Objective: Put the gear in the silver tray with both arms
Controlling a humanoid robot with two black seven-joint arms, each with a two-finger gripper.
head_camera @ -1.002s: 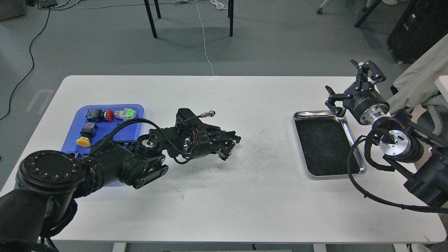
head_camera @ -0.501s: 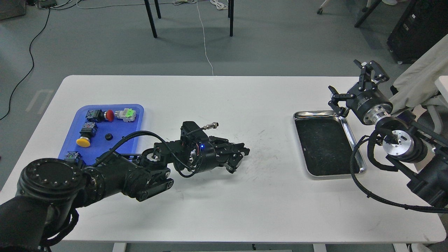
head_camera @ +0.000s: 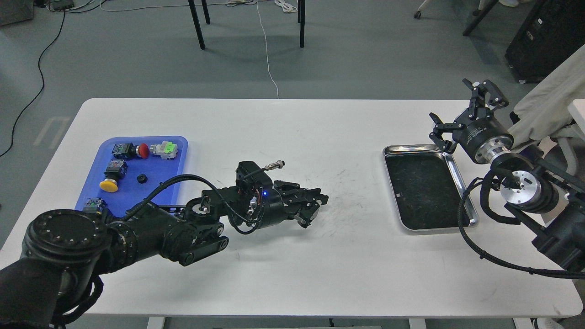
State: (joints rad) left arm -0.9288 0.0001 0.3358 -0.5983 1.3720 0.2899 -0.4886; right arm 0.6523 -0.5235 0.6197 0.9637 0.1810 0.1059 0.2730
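Note:
The silver tray [head_camera: 460,173] lies at the right of the white table, and its dark bottom holds nothing. A small black gear-like ring [head_camera: 142,178] lies in the blue tray [head_camera: 180,160] at the left. My left gripper [head_camera: 315,204] reaches low over the table's middle, well left of the silver tray. Its dark fingers are close together, and I cannot tell whether they hold anything. My right gripper [head_camera: 461,112] hovers just beyond the silver tray's far right corner, with its fingers spread wide and empty.
The blue tray also holds a red push button [head_camera: 143,150], a green and white part [head_camera: 165,149], a yellow button [head_camera: 109,185] and other small switch parts. Chair legs and cables are on the floor beyond the table. A black cable [head_camera: 461,228] hangs by the silver tray's right rim.
My left arm moved right and lower, away from the blue tray toward the table's middle, uncovering the black ring in the blue tray. My right gripper shifted slightly right.

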